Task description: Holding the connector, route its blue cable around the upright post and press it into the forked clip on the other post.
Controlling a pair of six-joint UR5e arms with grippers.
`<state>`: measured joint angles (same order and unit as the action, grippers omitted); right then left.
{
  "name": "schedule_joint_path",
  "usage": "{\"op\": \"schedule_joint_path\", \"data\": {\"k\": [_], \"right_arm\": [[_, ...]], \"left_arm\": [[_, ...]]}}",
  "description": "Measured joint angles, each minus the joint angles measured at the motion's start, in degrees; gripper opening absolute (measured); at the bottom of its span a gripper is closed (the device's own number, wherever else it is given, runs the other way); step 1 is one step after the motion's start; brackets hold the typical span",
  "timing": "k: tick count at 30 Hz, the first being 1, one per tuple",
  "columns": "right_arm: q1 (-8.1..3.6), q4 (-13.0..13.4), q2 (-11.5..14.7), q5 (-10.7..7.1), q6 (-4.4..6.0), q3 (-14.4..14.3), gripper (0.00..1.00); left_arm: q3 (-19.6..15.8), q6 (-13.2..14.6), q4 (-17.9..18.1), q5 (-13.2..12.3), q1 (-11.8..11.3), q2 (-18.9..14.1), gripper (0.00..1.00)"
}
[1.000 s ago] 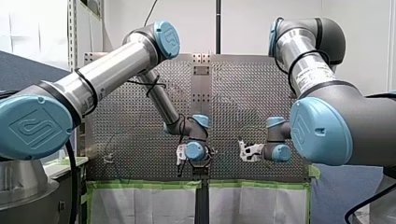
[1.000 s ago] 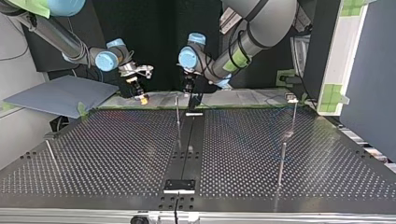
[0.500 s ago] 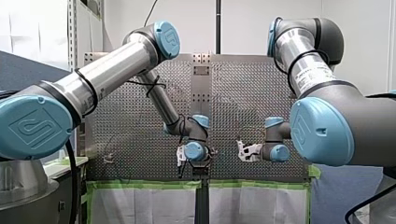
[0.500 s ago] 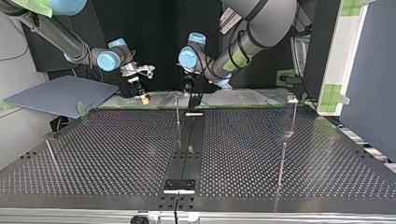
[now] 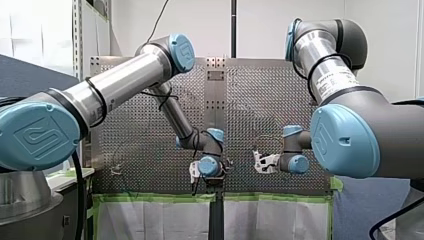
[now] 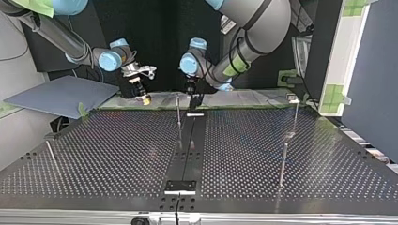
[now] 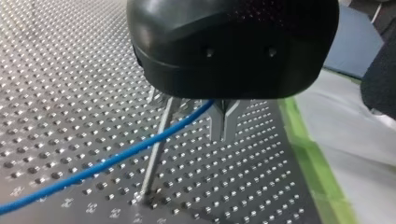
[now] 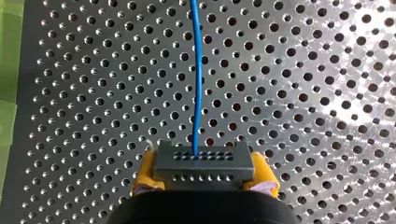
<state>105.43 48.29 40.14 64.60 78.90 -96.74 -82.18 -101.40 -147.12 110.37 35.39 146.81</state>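
Our right end effector [image 8: 205,173]: yellow pads pinching the grey connector [image 8: 203,158] by its two sides. The blue cable [image 8: 198,70] leaves the connector's face and runs straight ahead over the perforated panel [image 8: 303,93]. In the top view this end effector hangs over the panel's far edge, left of centre.

Our left end effector [image 7: 223,122]: metal fingers pressed together. The cable runs in at their root and looks pinched there. From there the cable slopes down and away, crossing a thin upright post [image 7: 156,154] that stands just beside the fingers. We cannot tell whether cable and post touch. In the top view this end effector hangs at the far edge near centre, just right of that post. Further posts [image 6: 295,117] stand well apart at that view's right.
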Motion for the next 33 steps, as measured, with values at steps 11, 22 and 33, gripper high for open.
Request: {"op": "schedule_joint_path", "data": {"k": [11, 22, 33], "right_arm": [[-0.23, 1.23, -0.07, 0.15, 0.60, 0.00, 0.00], [-0.58, 3.51, -0.12, 0.97, 2.33, 0.15, 0.00], [-0.61, 3.59, -0.24, 1.01, 2.61, 0.54, 0.00]], "left_arm": [[1.47, -0.07, -0.91, -0.50, -1.01, 0.02, 0.07], [4.29, 0.21, -2.71, -2.07, -1.98, 0.07, 0.07], [4.83, -0.14, -3.51, -3.55, -3.08, 0.08, 0.07]]}}
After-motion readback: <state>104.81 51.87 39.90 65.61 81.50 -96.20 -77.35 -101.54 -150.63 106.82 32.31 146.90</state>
